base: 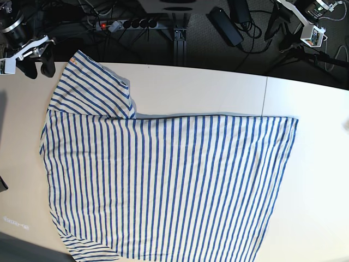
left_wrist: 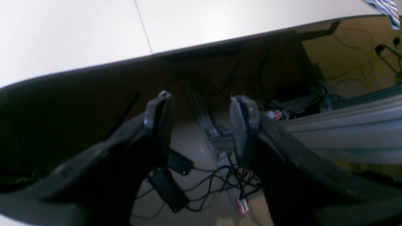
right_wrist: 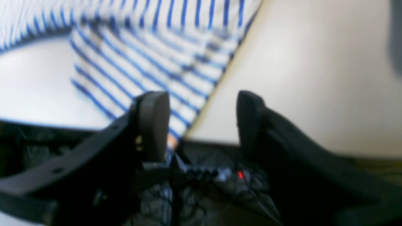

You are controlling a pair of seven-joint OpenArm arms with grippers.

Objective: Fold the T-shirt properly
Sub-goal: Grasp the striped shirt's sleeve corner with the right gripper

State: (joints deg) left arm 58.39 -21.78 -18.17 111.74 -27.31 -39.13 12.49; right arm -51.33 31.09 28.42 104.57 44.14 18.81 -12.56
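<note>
The T-shirt (base: 163,180), white with thin blue stripes, lies spread flat over most of the white table (base: 218,93). One sleeve (base: 92,90) reaches the far left edge, with a small orange mark (base: 71,60) at its tip. My right gripper (right_wrist: 201,125) is open and empty, just off the table edge by that sleeve (right_wrist: 150,62); the orange mark (right_wrist: 171,141) shows beside its left finger. In the base view it (base: 37,66) is just left of the sleeve tip. My left gripper (left_wrist: 201,119) is open and empty, beyond the table edge (left_wrist: 220,40). A shirt corner (left_wrist: 388,9) shows at the far right.
Under and behind the table are tangled cables, power bricks (left_wrist: 168,188) and a power strip (base: 125,24). An aluminium frame rail (left_wrist: 345,125) runs beside my left gripper. The left arm (base: 312,30) is at the base view's top right. Bare table lies right of the shirt (base: 322,164).
</note>
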